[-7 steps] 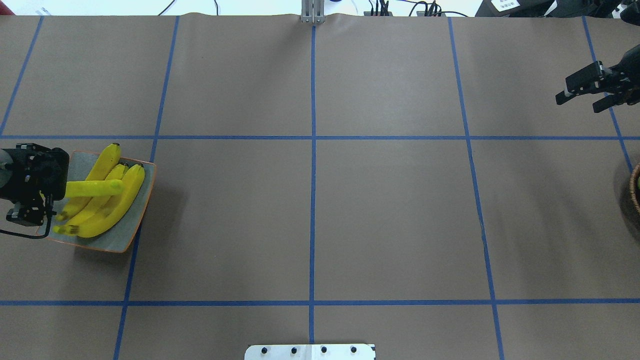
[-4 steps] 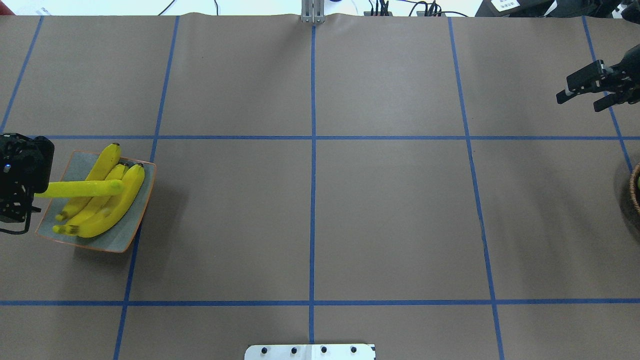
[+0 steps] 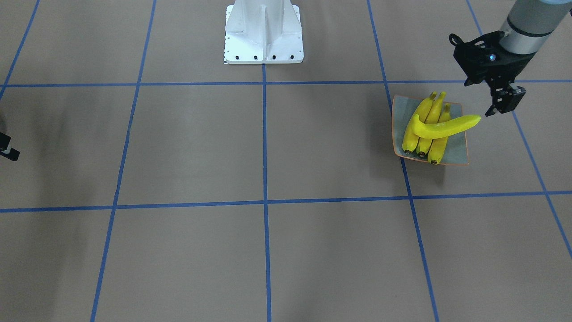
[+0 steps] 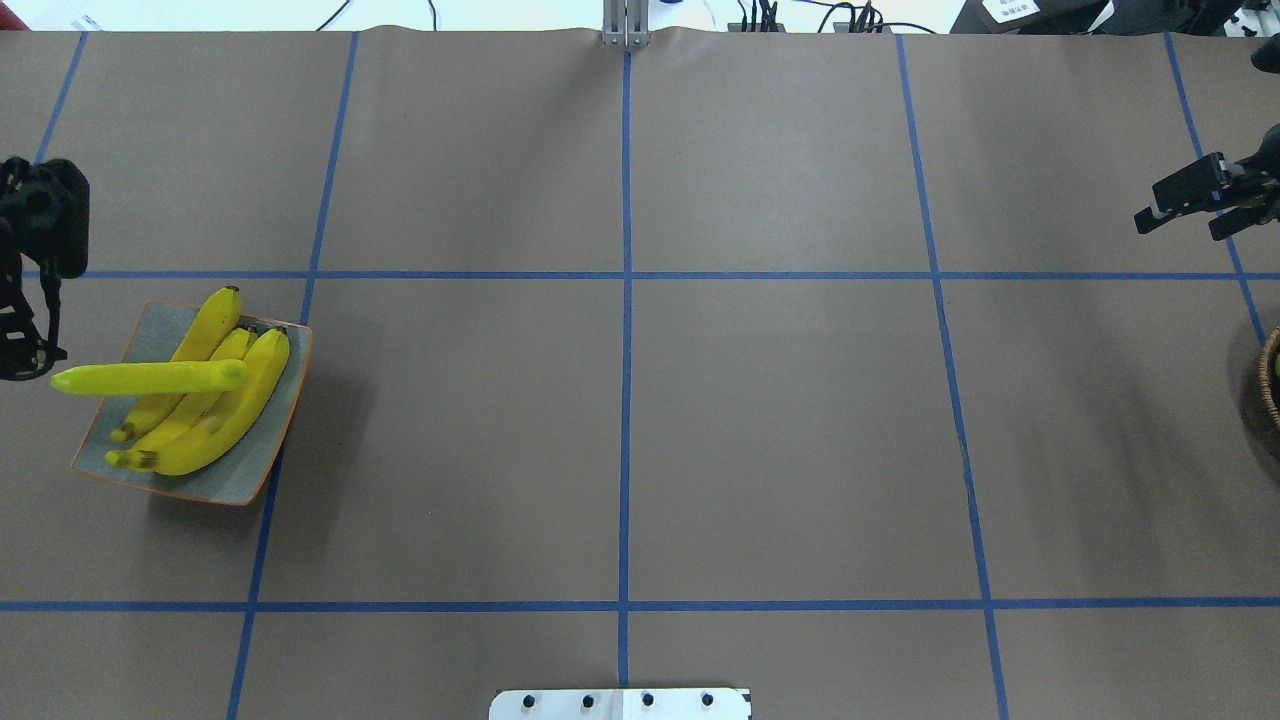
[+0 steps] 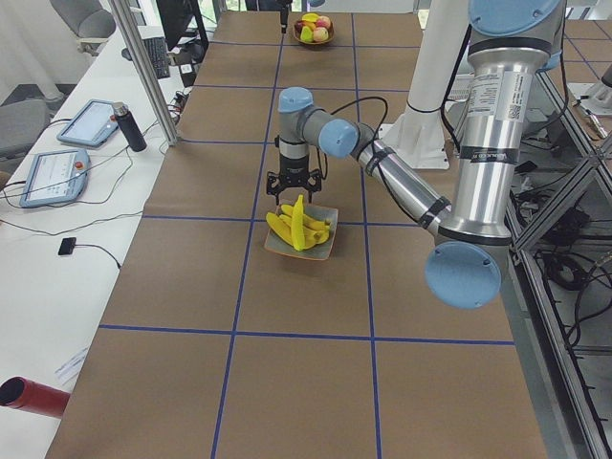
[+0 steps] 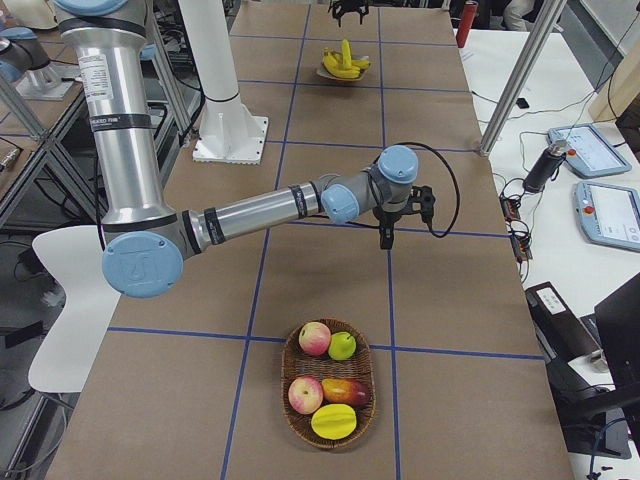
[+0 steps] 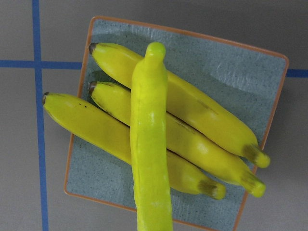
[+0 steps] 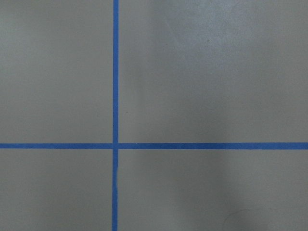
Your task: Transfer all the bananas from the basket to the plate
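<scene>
Four bananas lie on the grey-blue plate [image 4: 245, 475] at the table's left end. Three [image 4: 215, 410] lie side by side. The fourth [image 4: 150, 378] lies across them, one end sticking out past the plate's edge. The left wrist view shows this crossing banana [image 7: 149, 154] over the plate [image 7: 236, 82]. My left gripper [image 4: 25, 350] is open and empty, just beyond that overhanging end; the front view shows it [image 3: 502, 105] apart from the banana [image 3: 447, 127]. My right gripper [image 4: 1190, 218] is open and empty, above bare table at the far right.
A woven basket [image 6: 290, 425] with apples and other fruit, no bananas, sits at the table's right end, just visible at the overhead view's edge [image 4: 1272, 380]. The white robot base [image 3: 263, 33] stands at mid-table. Blue tape lines cross the brown table.
My left gripper has drawn back off the plate and away from the crossing banana, which stays lying on the others. My right gripper has drifted slightly toward the right edge.
</scene>
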Motion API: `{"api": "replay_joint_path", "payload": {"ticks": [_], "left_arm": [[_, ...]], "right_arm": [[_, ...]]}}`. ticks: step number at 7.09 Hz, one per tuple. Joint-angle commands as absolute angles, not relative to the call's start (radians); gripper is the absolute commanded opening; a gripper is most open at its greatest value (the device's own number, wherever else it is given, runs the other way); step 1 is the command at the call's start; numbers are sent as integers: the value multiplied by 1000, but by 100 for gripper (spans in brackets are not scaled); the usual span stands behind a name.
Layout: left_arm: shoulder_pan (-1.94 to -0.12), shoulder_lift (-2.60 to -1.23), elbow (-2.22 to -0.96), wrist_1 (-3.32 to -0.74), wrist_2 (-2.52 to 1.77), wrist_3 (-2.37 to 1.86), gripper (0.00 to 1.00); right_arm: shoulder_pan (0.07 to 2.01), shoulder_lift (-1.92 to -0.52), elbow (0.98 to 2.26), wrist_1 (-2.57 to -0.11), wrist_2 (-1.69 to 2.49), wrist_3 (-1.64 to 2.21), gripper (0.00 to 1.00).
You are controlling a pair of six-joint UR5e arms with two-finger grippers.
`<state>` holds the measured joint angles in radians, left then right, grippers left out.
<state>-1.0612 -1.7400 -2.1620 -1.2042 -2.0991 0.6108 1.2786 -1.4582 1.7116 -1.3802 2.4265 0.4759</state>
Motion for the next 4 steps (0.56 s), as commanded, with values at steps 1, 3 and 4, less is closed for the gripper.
{"api": "replay_joint_path", "payload": {"ticks": [1,3,4], "left_arm": [[-1210,-1886,-2094,-994,-2208,362,100],[-1345,-1867,-2010,-1008,-2328,237,100],[-1418,-1832,-1991,-1009,-2329,238,100]], "right_arm": [[1323,-1521,1671,-1384,2407,309,100],[1405,-1568,1610,-1387,2387,195,100],[1451,-1569,1565,-1397,2384,152,100]]}}
